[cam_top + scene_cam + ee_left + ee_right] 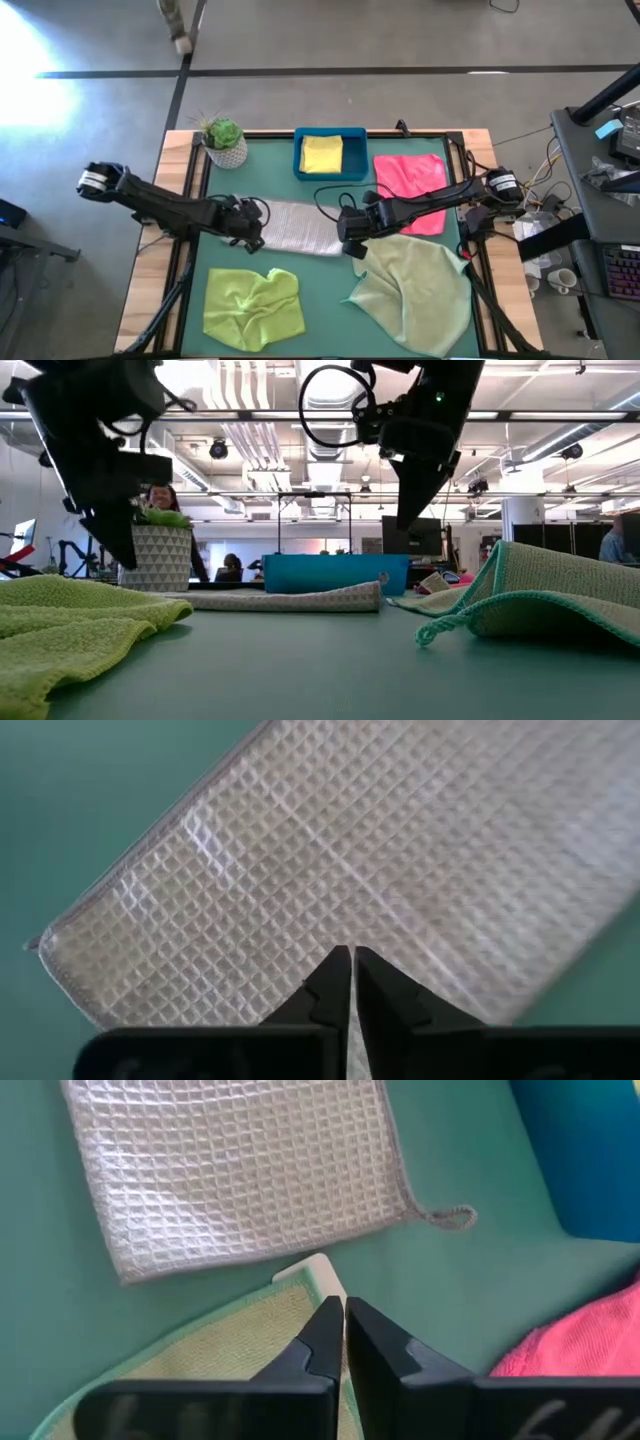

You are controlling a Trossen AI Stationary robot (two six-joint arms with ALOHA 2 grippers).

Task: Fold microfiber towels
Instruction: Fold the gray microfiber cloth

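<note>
A: Left gripper?
B: Pressed together, holding nothing; just above the folded light grey towel.
A: Right gripper?
B: Pressed together too, empty; over the sage green towel corner; grey one just beyond.

You are looking at a light grey waffle-weave cloth towel, its grid rough and faintly shiny. The pale sage green microfiber towel is showing a fine soft nap. The green table mat is lying smooth and matt beneath the matt black plastic right pincer.
</note>
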